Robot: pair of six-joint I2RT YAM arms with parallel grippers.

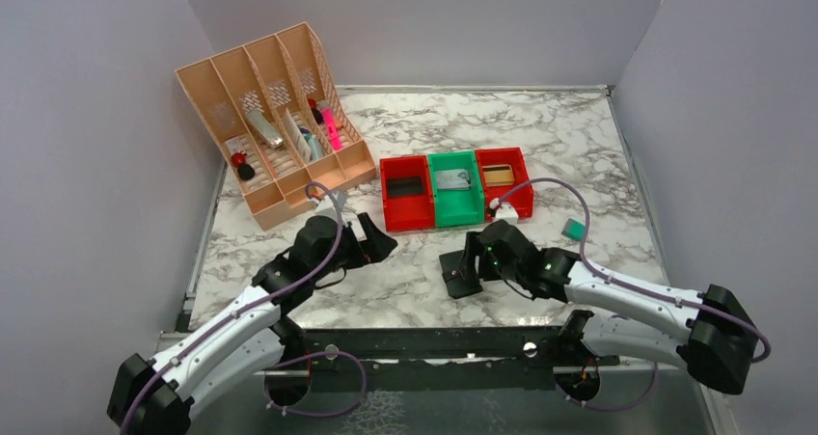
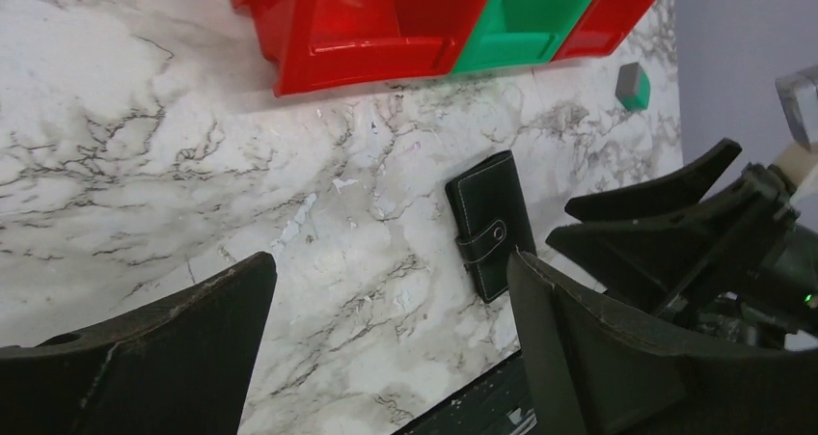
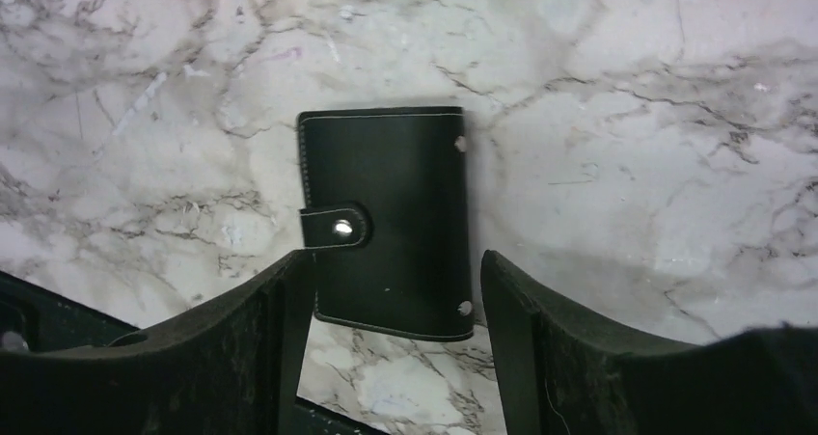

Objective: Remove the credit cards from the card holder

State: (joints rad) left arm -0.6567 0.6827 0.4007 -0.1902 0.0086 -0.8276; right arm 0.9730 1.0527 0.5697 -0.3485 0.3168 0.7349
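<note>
The marble worktop carries a tan rack at the far left and a row of three bins, red, green, red, in the middle. The left tool hangs near the left red bin with its fingers wide apart and nothing between them. The right tool hovers low over the holder, fingers apart and straddling its near end. Whether they touch it I cannot tell.

The holder lies flat on the worktop near the front edge, right of centre and well apart from the bins. It is folded shut, with its tab snapped across the left edge. No cards stick out of it. Each bin holds a flat thing I cannot make out.

By my reading the task is barely begun: unsnapping the tab, opening the holder and drawing out the cards are all left. A small teal block sits to the right.
</note>
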